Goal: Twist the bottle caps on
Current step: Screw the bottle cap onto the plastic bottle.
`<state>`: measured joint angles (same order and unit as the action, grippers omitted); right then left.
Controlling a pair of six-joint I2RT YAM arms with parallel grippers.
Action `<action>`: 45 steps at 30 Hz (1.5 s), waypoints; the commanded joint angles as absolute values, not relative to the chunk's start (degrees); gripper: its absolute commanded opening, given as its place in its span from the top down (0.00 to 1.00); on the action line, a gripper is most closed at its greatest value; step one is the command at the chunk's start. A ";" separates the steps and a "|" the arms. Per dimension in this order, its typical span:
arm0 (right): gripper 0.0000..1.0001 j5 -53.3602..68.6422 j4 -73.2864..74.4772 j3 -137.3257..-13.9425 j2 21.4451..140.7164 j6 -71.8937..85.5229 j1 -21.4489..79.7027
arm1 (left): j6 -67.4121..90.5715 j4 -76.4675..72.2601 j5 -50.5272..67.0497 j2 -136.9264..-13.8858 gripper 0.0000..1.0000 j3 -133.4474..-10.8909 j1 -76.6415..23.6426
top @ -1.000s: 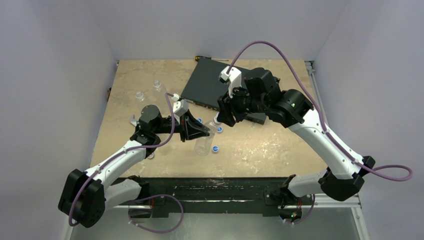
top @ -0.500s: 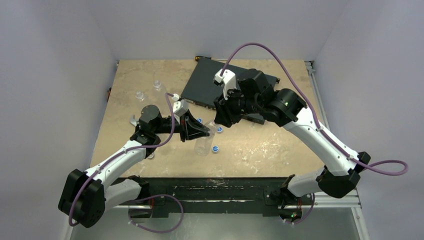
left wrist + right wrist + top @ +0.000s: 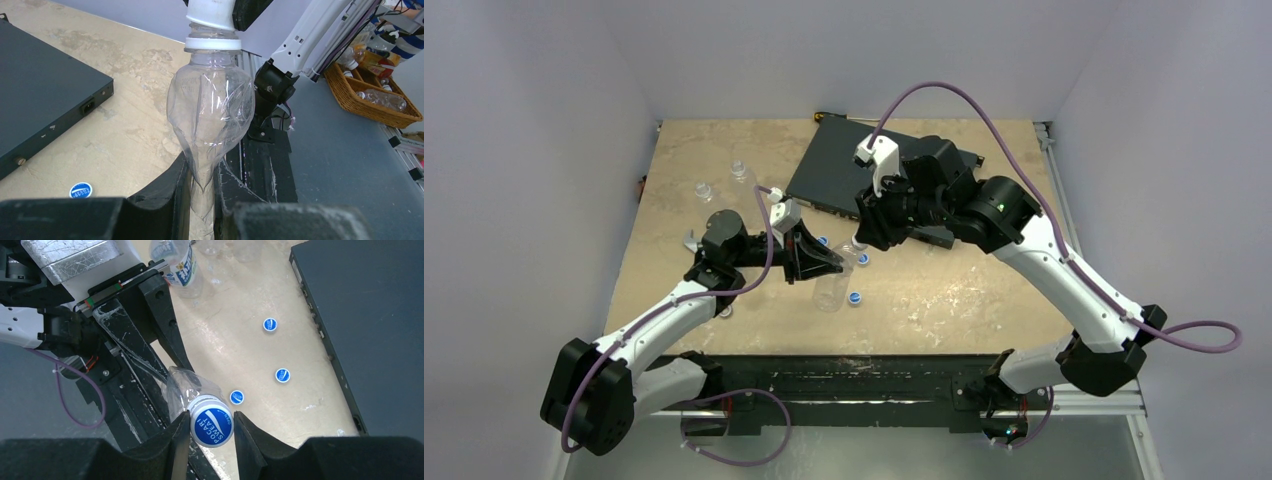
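Note:
My left gripper (image 3: 201, 172) is shut on the crushed upper body of a clear bottle (image 3: 212, 110), which it holds off the table with the neck pointing away from it. A blue and white bottle cap (image 3: 212, 429) sits on that neck. My right gripper (image 3: 212, 416) has a finger against each side of this cap. From above, the right gripper (image 3: 861, 243) meets the bottle (image 3: 832, 288) just past the left gripper (image 3: 822, 262). Three loose bottle caps (image 3: 270, 324) (image 3: 282, 375) (image 3: 237, 397) lie flat on the table below.
A flat black box (image 3: 844, 175) lies at the back centre, close behind the right gripper. Two clear bottles (image 3: 740, 172) (image 3: 704, 190) lie at the back left, and a labelled bottle (image 3: 182, 262) shows in the right wrist view. A screwdriver (image 3: 824, 117) rests at the far edge.
The right arm has shifted slightly left and its fingers have drawn in onto the cap on the bottle neck. The left arm and the bottle have stayed put.

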<state>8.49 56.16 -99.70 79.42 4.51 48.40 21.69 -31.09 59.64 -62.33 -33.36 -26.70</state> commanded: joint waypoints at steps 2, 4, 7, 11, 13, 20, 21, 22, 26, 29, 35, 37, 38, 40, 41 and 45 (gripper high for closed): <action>0.63 8.13 56.27 -101.66 78.40 4.79 48.60 | 21.17 -32.78 60.58 -61.28 1.00 -34.12 -26.37; 0.65 8.41 56.12 -101.40 78.40 4.83 48.61 | 21.18 -32.75 60.63 -61.26 1.00 -34.18 -26.37; 0.73 9.27 56.07 -100.84 78.31 5.10 48.61 | 21.10 -32.92 60.19 -61.02 1.00 -34.12 -26.35; 0.89 12.12 54.52 -99.78 77.61 5.27 48.48 | 20.63 -33.06 59.49 -60.13 1.00 -33.91 -26.37; 0.92 13.07 54.18 -99.83 77.25 5.23 48.22 | 20.21 -32.85 59.01 -59.39 1.00 -33.67 -26.37; 0.96 21.56 51.70 -99.24 74.32 3.77 45.27 | 23.49 -37.10 60.63 -58.04 1.00 -32.46 -26.37; 0.97 22.55 51.46 -99.27 73.76 3.61 45.22 | 25.24 -39.28 61.31 -57.82 1.00 -32.11 -26.37; 0.97 23.43 51.34 -99.45 73.52 3.53 45.18 | 27.00 -41.80 61.64 -57.52 1.00 -31.60 -26.37; 0.97 26.93 50.99 -99.58 72.96 3.49 45.18 | 32.93 -50.62 61.57 -55.90 1.00 -29.50 -26.37; 0.98 26.70 52.08 -100.20 73.72 3.72 45.18 | 32.49 -48.39 60.75 -55.58 1.00 -30.25 -26.37; 0.98 24.69 51.48 -100.18 74.52 5.18 45.18 | 23.34 -34.54 59.72 -55.20 1.00 -34.66 -26.37; 0.98 24.25 50.78 -100.34 74.62 5.93 45.18 | 23.10 -34.10 59.69 -55.35 1.00 -34.92 -26.37; 0.98 24.29 50.38 -100.37 74.66 6.19 45.18 | 23.09 -34.21 59.76 -55.37 1.00 -34.94 -26.32; 0.98 24.41 50.72 -100.86 75.28 6.07 45.18 | 23.04 -34.30 59.65 -55.27 1.00 -35.07 -26.37; 0.98 24.20 50.99 -100.93 75.54 6.07 45.18 | 23.03 -34.39 59.68 -55.28 1.00 -35.07 -26.37; 0.98 23.60 50.75 -99.85 75.72 6.13 45.19 | 23.07 -34.70 59.76 -55.20 1.00 -35.17 -26.37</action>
<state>24.49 52.27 -99.22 75.50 5.37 45.23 24.40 -33.21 59.99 -56.05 -32.42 -26.63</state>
